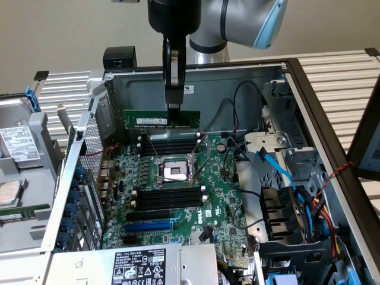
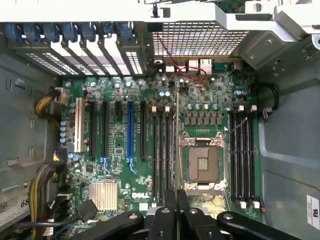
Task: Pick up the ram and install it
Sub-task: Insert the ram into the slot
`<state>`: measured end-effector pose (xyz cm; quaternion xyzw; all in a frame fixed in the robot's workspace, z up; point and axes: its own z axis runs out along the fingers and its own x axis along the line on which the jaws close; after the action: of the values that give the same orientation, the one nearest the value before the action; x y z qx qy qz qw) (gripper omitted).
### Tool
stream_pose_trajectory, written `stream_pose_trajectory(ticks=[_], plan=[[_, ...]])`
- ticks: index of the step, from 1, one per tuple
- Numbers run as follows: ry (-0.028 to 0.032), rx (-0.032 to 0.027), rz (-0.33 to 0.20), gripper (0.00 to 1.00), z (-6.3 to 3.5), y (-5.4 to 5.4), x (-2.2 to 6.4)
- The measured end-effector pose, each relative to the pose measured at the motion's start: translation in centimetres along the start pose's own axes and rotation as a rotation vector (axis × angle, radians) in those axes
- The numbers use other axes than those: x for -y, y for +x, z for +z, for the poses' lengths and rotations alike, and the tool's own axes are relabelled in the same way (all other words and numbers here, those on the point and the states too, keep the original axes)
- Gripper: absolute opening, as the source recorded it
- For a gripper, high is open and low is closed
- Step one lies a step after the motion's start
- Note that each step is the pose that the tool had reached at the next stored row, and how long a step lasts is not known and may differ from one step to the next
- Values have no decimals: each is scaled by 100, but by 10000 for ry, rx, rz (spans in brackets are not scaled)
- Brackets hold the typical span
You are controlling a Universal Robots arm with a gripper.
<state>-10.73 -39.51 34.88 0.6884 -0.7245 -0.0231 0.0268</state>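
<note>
Right now the gripper (image 1: 173, 111) hangs inside the open case (image 1: 237, 77) with its jaws pinched narrow on the ram (image 1: 161, 120), gripping the top edge near the middle. The green stick stands on edge, label facing the exterior view, and looks level. It is held clear above the motherboard (image 1: 196, 208), touching nothing, over the area of the memory slots (image 1: 169, 145) on the far side of the CPU socket (image 1: 176, 172).

From the wrist view the ram (image 2: 177, 140) shows edge-on as a thin line running parallel to the black slots (image 2: 165, 150), which is a good sign. Which slot it sits over I cannot tell, since its height throws the line off.

To do this well, I'd say the stick should be kept level and square to one slot, the notch matched, the end latches open, and the push straight down without rocking.
</note>
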Motion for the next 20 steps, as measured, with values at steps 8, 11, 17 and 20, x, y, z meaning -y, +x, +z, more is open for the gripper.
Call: stream_pose_trajectory(ticks=[8, 11, 17, 20], plan=[[104, 8, 38, 13, 210, -1, 11], [145, 11, 49, 13, 265, 3, 14], [293, 17, 58, 13, 359, 40, 22], [347, 23, 58, 13, 408, 94, 28]])
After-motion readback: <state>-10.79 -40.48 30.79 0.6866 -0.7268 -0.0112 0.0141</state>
